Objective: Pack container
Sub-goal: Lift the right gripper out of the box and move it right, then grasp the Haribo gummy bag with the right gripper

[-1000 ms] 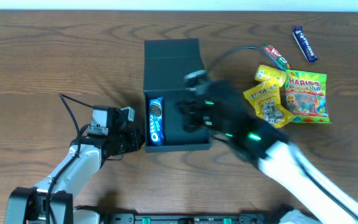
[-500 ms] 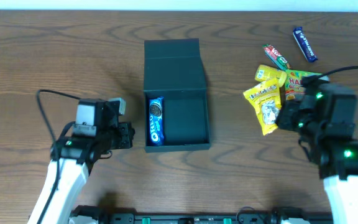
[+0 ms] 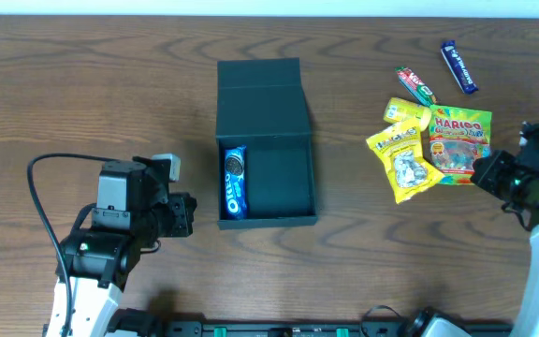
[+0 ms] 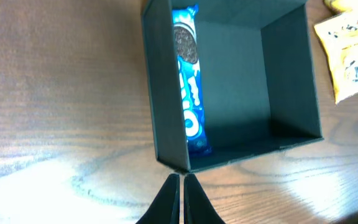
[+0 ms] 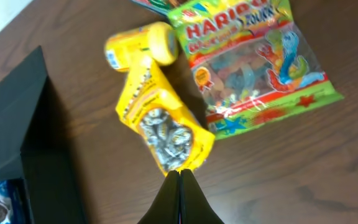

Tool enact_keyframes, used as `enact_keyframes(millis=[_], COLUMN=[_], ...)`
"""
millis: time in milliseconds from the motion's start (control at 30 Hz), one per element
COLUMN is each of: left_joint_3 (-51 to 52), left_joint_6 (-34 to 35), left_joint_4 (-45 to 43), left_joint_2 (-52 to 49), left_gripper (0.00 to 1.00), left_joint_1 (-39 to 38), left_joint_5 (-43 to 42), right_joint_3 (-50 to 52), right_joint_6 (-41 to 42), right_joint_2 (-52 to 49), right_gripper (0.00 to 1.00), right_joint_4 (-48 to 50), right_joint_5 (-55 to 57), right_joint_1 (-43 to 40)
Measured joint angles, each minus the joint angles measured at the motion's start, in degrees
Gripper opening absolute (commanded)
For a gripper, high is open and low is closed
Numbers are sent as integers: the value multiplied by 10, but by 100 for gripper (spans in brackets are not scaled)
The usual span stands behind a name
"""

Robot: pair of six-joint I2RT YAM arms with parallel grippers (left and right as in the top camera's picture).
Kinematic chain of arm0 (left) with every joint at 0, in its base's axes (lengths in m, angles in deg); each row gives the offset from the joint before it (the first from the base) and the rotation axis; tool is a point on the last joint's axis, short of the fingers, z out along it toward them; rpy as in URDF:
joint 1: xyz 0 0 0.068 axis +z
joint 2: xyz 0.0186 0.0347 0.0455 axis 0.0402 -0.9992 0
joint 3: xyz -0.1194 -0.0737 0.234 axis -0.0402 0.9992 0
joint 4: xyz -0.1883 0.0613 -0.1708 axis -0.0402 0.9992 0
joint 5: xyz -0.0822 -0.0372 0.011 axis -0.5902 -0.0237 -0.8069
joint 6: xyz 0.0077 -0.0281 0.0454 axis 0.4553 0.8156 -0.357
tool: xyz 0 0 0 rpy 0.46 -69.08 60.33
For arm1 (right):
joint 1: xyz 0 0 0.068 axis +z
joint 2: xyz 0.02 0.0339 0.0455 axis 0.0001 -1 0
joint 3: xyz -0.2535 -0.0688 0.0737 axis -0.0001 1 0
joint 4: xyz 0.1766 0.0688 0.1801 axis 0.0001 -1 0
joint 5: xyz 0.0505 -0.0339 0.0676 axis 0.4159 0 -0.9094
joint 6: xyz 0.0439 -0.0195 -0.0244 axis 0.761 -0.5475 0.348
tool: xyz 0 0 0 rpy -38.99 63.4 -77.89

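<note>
1. Container (image 3: 284,178) — a matte dark box — sits near the middle of the bench (image 3: 82,84). It is open, with the hinged flap laid back flat on the far side
2. One blue Oreo packet (image 3: 235,183) lies lengthwise inside, along the container's left wall, label up
3. Left pincer (image 4: 180,180): fingers pressed together, gripping nothing. The wrist view has the tips aimed at the container's near left corner, just short of it and over wood. Overhead, the arm sits to the left of the box, close beside it
4. Right pincer (image 5: 179,177): also pressed together, gripping nothing. In its wrist view the tips line up with the near end of the yellow snack bag (image 3: 400,161); contact cannot be told. Overhead puts the arm at the right edge of the bench, by the near right corner of the Haribo bag (image 3: 458,145)
5. The snack cluster lies right of the container, well apart from it:
   - the yellow snack bag has a clear window and lies slantwise, its right edge against the Haribo bag
   - a small yellow bottle (image 3: 406,112) touches the yellow bag's far end
   - a red-and-green bar (image 3: 416,84) lies just beyond that bottle
   - a blue bar (image 3: 458,65) lies farthest out, on its own
</note>
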Motion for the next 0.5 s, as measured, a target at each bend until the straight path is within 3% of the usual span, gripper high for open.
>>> enact_keyframes(millis=[333,500], left_joint_3=[0,0], left_joint_6=[0,0], left_joint_4=[13,13], left_joint_2=[0,0], left_gripper=[5,6], left_joint_1=[0,0], left_joint_5=[1,1], right_joint_3=[0,0], right_joint_6=[0,-3], right_joint_2=[-104,-168], right_gripper=[3,3], right_joint_4=[33,55], right_joint_5=[-64,-113], right_joint_1=[-158,-199])
